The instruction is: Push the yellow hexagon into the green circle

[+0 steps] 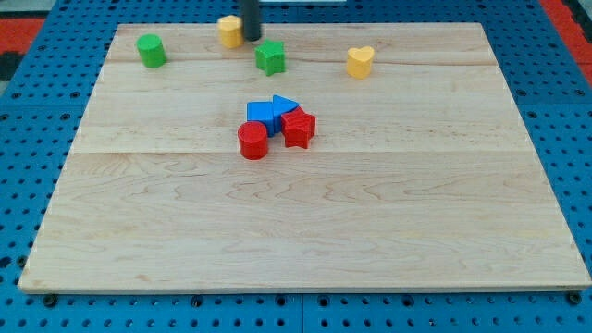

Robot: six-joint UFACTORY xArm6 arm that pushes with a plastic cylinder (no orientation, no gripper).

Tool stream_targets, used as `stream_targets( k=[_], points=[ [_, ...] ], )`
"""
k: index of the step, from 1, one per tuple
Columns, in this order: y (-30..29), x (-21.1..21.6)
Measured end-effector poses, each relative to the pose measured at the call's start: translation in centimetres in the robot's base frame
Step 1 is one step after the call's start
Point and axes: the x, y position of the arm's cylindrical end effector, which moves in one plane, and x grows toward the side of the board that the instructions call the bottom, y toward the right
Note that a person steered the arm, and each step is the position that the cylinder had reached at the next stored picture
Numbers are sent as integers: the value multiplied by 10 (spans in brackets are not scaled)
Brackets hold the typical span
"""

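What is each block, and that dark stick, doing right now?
my tip: touching the yellow hexagon's right side
yellow hexagon: near top edge
green circle: alone, top left
green star: loose
yellow heart: alone
blue blocks, red star, red cylinder: clustered, touching

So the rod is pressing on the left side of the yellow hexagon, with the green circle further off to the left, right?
Not quite. The camera view shows my tip at the right side of the yellow hexagon, not the left. The green circle is indeed further off to the left.

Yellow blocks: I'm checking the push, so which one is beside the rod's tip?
The yellow hexagon, touching my tip with its right side; the yellow heart sits far right.
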Motion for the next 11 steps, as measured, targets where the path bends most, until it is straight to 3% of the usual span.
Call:
stream_targets(
  k=[1, 2, 3, 4, 6, 11],
  points=[
    [-5, 19],
    [-41, 11],
    [-64, -30],
    [-49, -49],
    [96, 53],
    [114, 49]
  ],
)
